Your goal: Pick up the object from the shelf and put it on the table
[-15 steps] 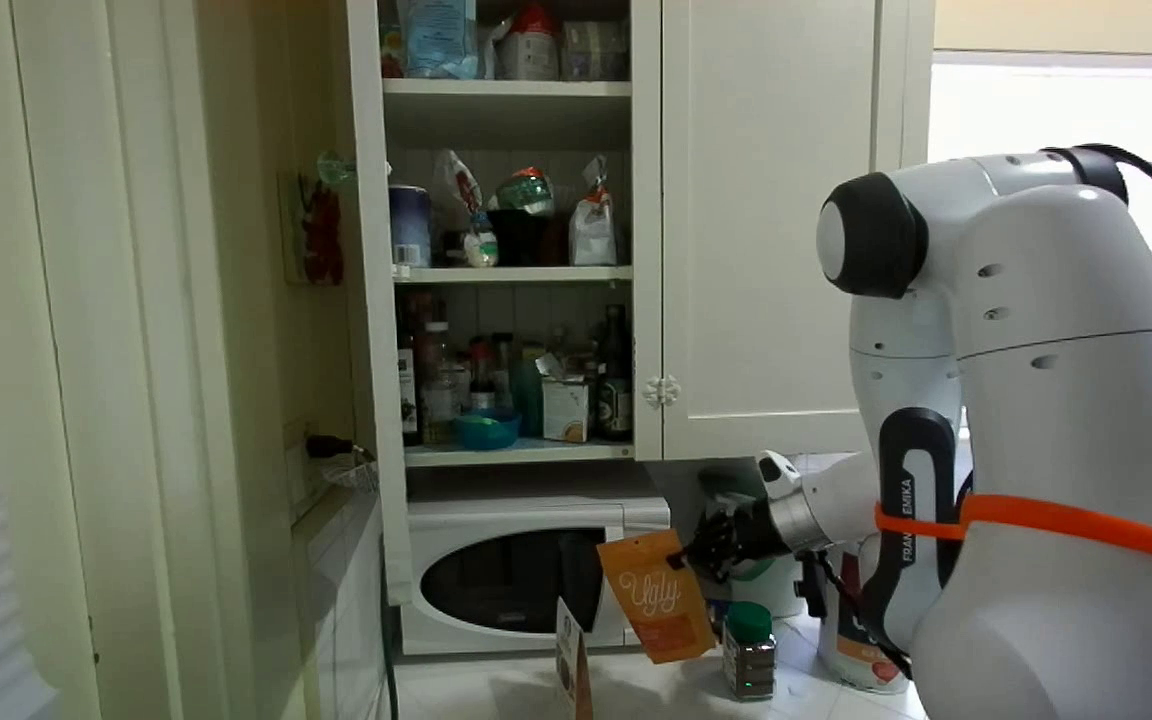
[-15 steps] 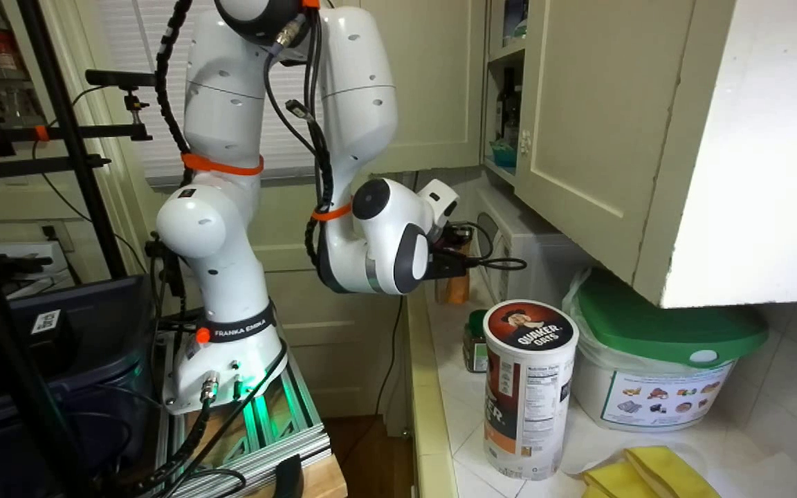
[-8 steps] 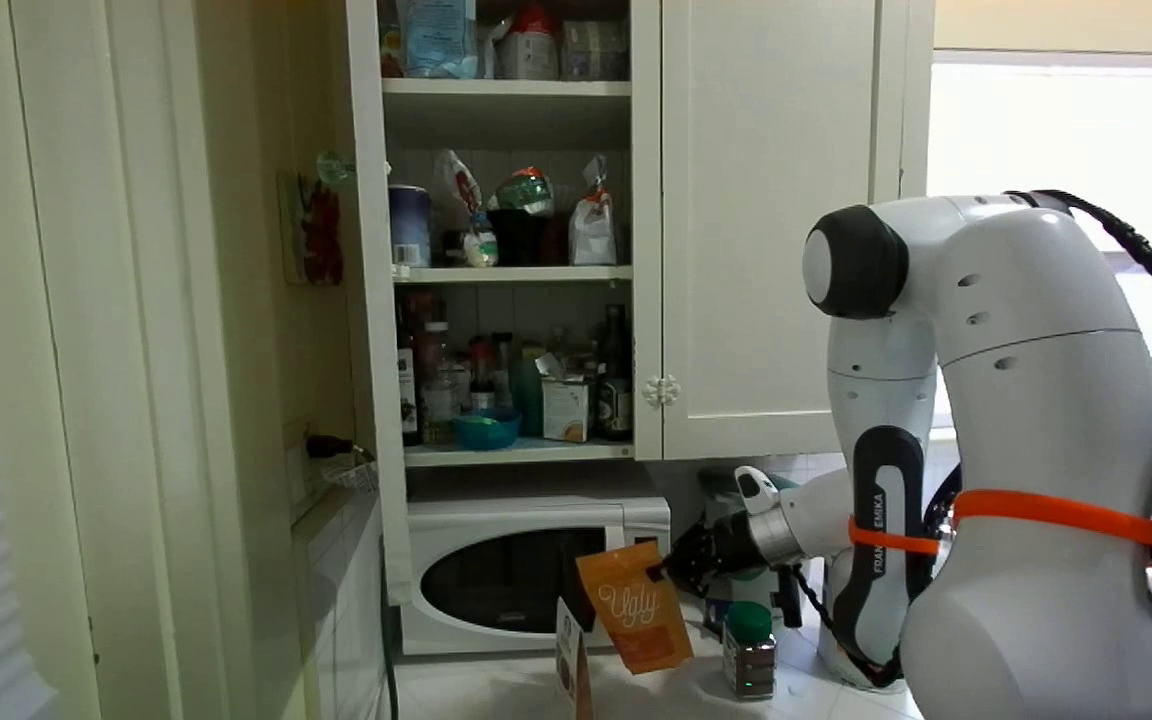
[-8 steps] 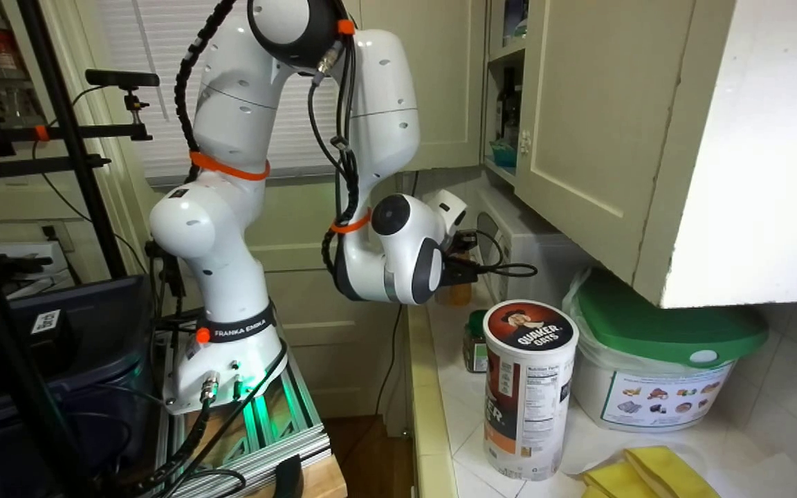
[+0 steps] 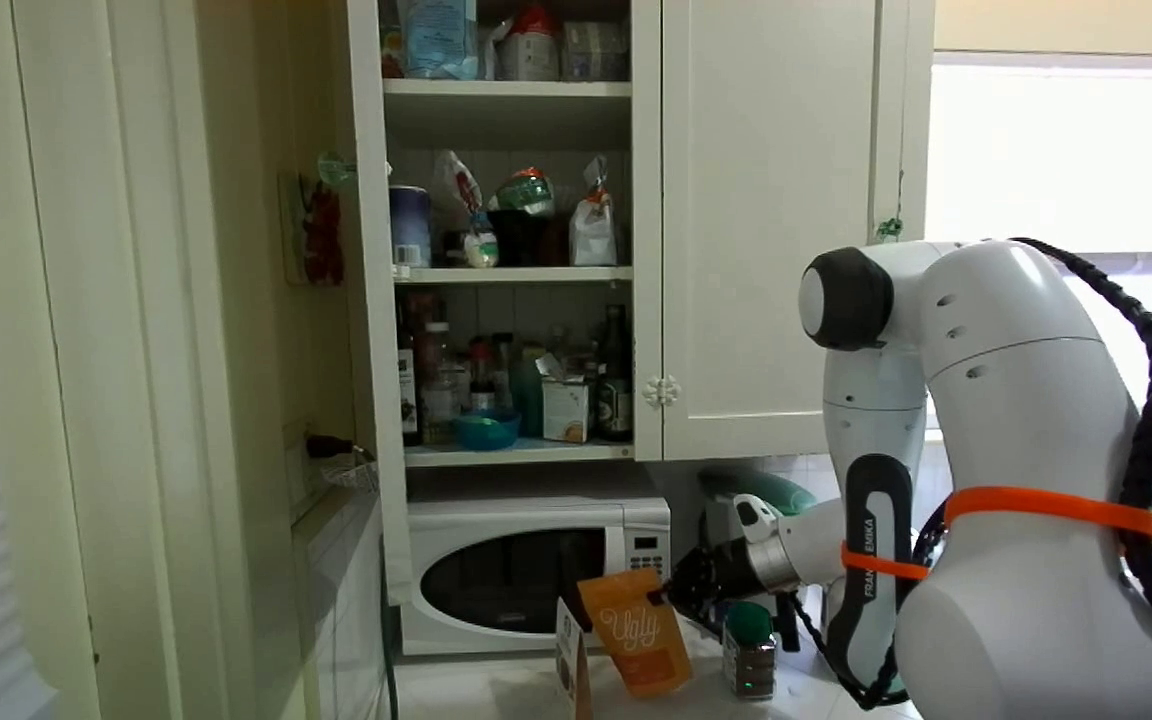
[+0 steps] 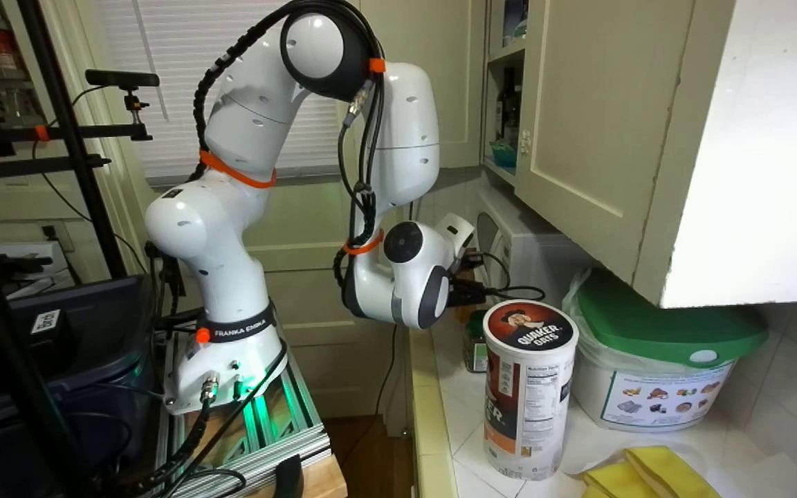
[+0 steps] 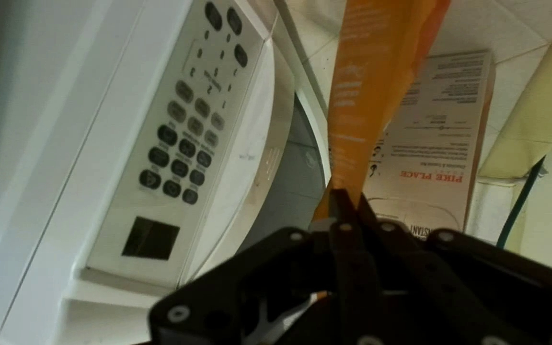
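Observation:
The object, an orange packet [image 5: 633,640] with white "Ugly" lettering, hangs tilted from my gripper [image 5: 658,596] in front of the microwave. My gripper is shut on the packet's upper side edge. In the wrist view the packet [image 7: 367,86] runs upward from between the fingertips of the gripper [image 7: 349,201]. The table, a whitish tiled countertop [image 5: 506,690], is just below the packet. I cannot tell whether the packet's lower edge touches it. The white shelf [image 5: 516,456] is above the microwave, higher than the gripper. In an exterior view the arm and wrist mostly hide the packet.
A white microwave [image 5: 516,520] stands behind the packet. An upright carton [image 5: 570,660] stands left of it, and a green-lidded jar [image 5: 750,655] right. An oats can [image 6: 530,401], a green-lidded bin [image 6: 668,325] and yellow cloth [image 6: 647,474] stand farther along the counter.
My gripper has lowered the packet toward the countertop, moving first left and down, then down, in an exterior view. It stays shut on the packet. The carton and jar have not moved.

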Motion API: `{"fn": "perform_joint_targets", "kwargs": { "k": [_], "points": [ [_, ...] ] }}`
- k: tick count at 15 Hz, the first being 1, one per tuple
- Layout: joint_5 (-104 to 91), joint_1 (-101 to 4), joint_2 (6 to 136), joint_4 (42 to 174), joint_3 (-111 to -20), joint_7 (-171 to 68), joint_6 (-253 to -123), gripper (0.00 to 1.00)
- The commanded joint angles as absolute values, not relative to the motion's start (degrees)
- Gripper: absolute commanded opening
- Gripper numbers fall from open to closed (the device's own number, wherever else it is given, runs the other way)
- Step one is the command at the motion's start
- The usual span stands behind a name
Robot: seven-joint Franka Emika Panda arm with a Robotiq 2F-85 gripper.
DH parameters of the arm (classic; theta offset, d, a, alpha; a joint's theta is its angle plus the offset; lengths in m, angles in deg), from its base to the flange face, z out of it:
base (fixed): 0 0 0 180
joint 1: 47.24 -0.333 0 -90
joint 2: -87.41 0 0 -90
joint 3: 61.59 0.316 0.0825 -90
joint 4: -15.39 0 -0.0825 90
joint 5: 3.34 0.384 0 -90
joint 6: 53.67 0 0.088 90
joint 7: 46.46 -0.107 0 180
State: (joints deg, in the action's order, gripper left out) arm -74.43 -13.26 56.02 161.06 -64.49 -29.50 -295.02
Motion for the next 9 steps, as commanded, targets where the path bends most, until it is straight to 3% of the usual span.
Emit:
{"fn": "perform_joint_targets", "kwargs": {
  "k": [1,6,7,9],
  "points": [
    [-73.7,-13.0,53.0,160.5,-64.5,-23.0,-298.2,0.27],
    [-74.5,-17.9,64.0,167.7,-67.0,-28.0,-297.4,0.63],
    [-74.3,-15.3,66.8,169.7,-64.0,-27.6,-295.5,0.72],
    [-72.5,-21.8,74.1,173.3,-68.7,-29.7,-294.0,0.86]
  ]
}}
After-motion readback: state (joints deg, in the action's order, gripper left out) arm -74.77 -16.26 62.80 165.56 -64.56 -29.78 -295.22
